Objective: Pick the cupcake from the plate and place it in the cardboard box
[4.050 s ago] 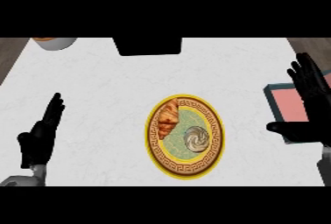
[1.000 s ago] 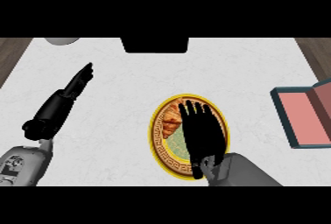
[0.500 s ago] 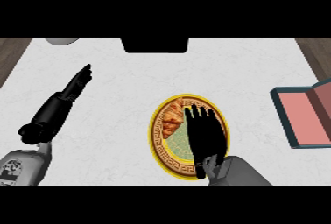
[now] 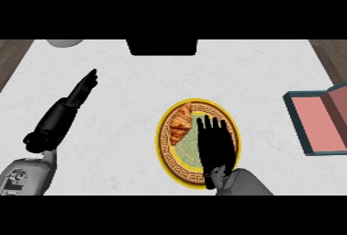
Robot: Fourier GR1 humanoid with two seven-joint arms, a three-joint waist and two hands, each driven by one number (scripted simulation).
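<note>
A yellow-rimmed plate [image 4: 166, 146] lies on the white counter, just right of centre. My right hand [image 4: 215, 146] is spread flat over the plate's right half, fingers straight and pointing away from me. It hides the cupcake completely. A croissant [image 4: 180, 123] shows on the plate's left side, beside the fingers. The cardboard box [image 4: 320, 120], with teal walls and a pink inside, stands open at the right edge, well apart from the hand. My left hand [image 4: 76, 97] lies open at the left, fingers straight and pointing up and to the right.
A white round object [image 4: 64, 42] sits at the far left corner. A dark block [image 4: 163, 47] stands at the middle of the counter's back edge. Brown floor shows beyond the counter's far corners.
My right hand's fingertips have drawn back a little toward me over the plate. The left arm has shifted slightly to the right; the plate and the box have stayed where they were.
</note>
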